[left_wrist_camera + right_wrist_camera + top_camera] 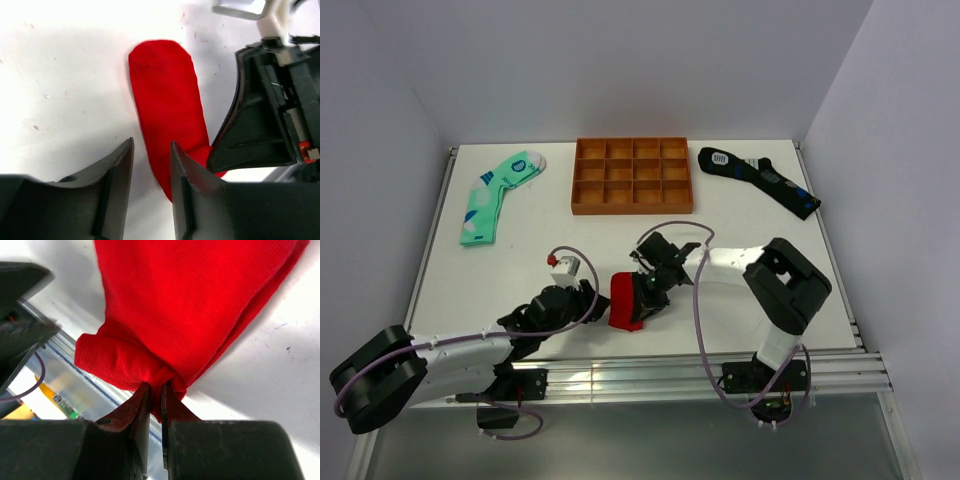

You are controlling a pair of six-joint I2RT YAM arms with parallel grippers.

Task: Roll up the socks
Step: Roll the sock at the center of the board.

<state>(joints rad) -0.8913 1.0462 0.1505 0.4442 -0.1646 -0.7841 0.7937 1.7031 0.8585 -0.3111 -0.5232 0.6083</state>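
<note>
Red sock [625, 303] lies near the front of the table [480, 280], between both arms. Right gripper [156, 390] is clamped tight on a bunched fold at one end. Left gripper [150, 150] hovers at the sock's edge, jaws apart. Mint-green sock [498, 195] back left, black sock [760, 180] back right, compartment tray [632, 175] between them.

The white table [520, 270] fills the middle of the top view, its surface lightly specked (the close views show small marks). A mint-green sock [498, 195] lies flat at upper left and a black sock [760, 180] with blue patches at upper right. Between them, toward the back edge, sits an orange wooden tray [632, 208] of twelve compartments. A red sock [626, 302] lies at lower centre, bunched at one end.
</note>
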